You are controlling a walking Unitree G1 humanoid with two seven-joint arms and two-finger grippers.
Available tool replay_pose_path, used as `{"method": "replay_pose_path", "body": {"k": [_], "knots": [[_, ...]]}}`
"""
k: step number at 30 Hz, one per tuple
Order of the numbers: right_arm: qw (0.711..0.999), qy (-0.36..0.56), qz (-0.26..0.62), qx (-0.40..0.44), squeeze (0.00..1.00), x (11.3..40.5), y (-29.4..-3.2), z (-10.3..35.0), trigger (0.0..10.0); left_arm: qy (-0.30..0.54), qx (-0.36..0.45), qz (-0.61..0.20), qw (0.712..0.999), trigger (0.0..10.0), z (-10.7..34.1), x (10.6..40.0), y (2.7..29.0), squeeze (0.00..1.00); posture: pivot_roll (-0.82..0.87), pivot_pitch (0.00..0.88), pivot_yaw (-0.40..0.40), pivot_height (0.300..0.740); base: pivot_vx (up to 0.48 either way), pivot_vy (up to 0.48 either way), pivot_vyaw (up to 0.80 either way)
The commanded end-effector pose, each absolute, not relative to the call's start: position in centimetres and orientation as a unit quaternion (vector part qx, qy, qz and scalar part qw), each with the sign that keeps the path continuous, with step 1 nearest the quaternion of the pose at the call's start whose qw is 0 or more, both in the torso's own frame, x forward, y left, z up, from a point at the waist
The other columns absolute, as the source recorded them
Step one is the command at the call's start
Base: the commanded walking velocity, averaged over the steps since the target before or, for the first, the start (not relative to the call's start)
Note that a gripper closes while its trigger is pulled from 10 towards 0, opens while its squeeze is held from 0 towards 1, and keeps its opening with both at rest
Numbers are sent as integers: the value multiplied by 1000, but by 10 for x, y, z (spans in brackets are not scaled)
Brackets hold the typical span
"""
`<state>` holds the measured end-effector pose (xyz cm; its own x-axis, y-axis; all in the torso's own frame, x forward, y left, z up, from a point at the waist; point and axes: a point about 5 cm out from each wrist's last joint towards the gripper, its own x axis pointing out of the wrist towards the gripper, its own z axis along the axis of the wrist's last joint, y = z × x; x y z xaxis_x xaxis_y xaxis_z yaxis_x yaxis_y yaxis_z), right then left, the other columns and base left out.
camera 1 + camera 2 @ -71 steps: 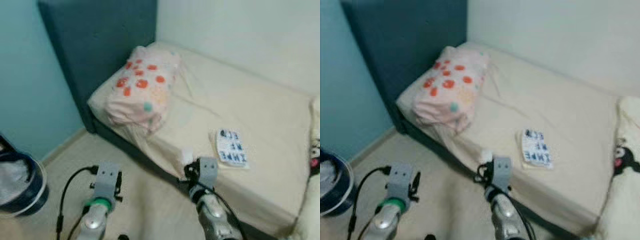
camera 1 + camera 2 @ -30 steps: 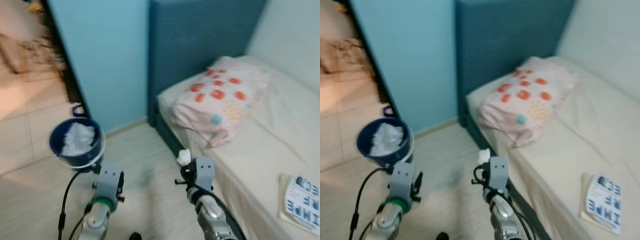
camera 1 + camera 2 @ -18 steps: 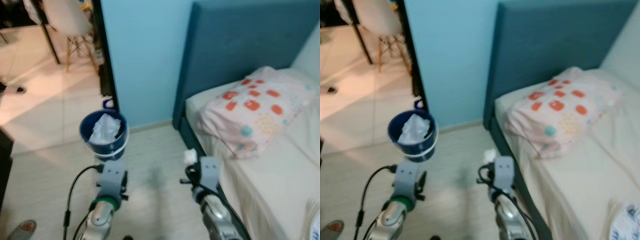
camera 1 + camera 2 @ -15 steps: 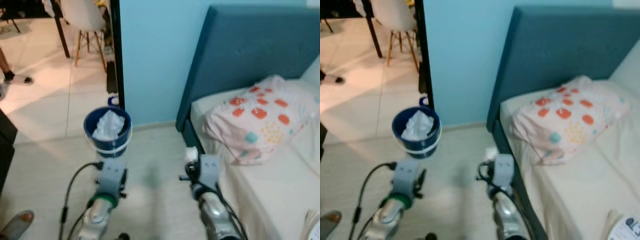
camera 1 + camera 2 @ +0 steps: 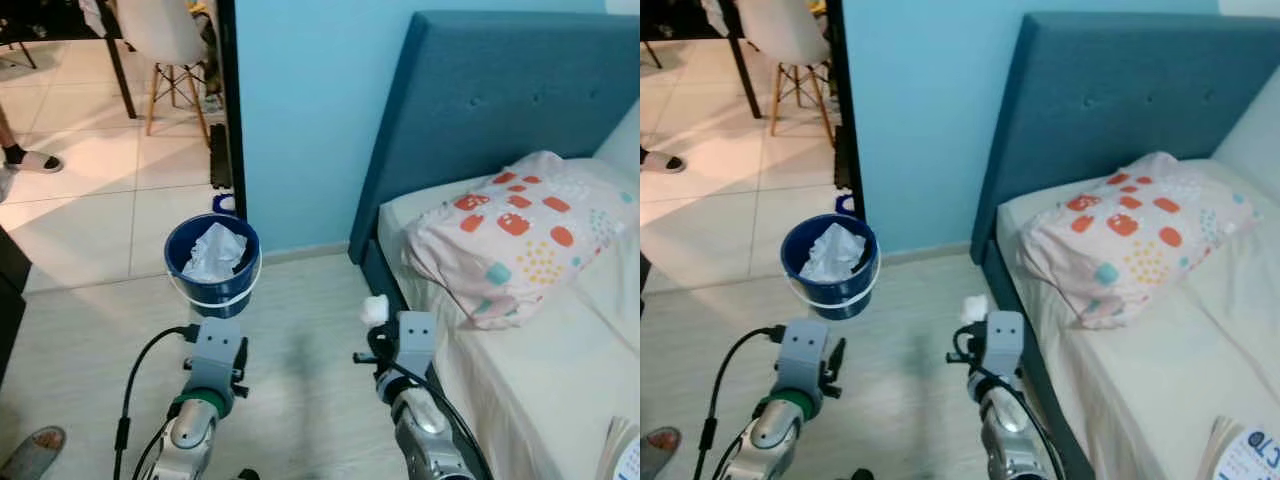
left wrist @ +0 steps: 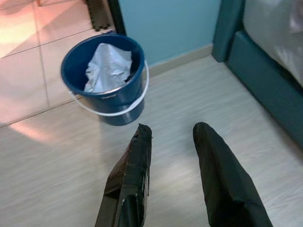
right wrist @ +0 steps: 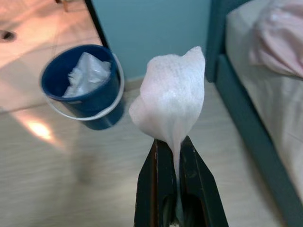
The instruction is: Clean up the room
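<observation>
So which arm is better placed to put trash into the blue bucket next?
Probably the right: the right gripper is shut on a white tissue, with the blue bucket ahead of it. The left gripper is open and holds nothing.

We take the bucket (image 5: pixel 212 266) as our landmark: it stands on the floor (image 5: pixel 300 330), with crumpled paper (image 5: pixel 214 252) inside it. To its right stands the bed (image 5: pixel 520 350), the headboard (image 5: pixel 490 110) at its far end and a pillow (image 5: pixel 510 235) lying on it. Behind the bucket is the wall (image 5: pixel 310 90); far behind to its left, a chair (image 5: pixel 165 40). Our left gripper (image 6: pixel 173 177) hangs just before the bucket; our right gripper (image 7: pixel 173 175), to the bucket's right, pinches a tissue (image 7: pixel 173 101).
</observation>
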<state>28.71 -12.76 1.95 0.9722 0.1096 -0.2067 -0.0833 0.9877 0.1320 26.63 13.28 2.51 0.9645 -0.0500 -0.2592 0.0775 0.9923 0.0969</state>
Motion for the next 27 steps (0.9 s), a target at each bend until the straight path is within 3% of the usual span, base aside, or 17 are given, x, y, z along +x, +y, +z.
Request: {"method": "replay_pose_path", "body": {"k": [1, 10, 27], "knots": [[991, 114, 46, 58, 0, 284, -130, 16, 10000, 135, 50, -37, 989, 10000, 22, 263, 131, 0, 20, 28, 8, 740, 337, 0, 531], [990, 117, 47, 59, 0, 283, -129, 15, 10000, 135, 50, -37, 989, 10000, 22, 263, 132, 0, 21, 29, 9, 740, 340, 0, 770], [991, 113, 52, 58, 0, 283, -127, 16, 10000, 135, 50, -37, 989, 10000, 22, 263, 134, 0, 27, 28, 10, 740, 331, 0, 47]]}}
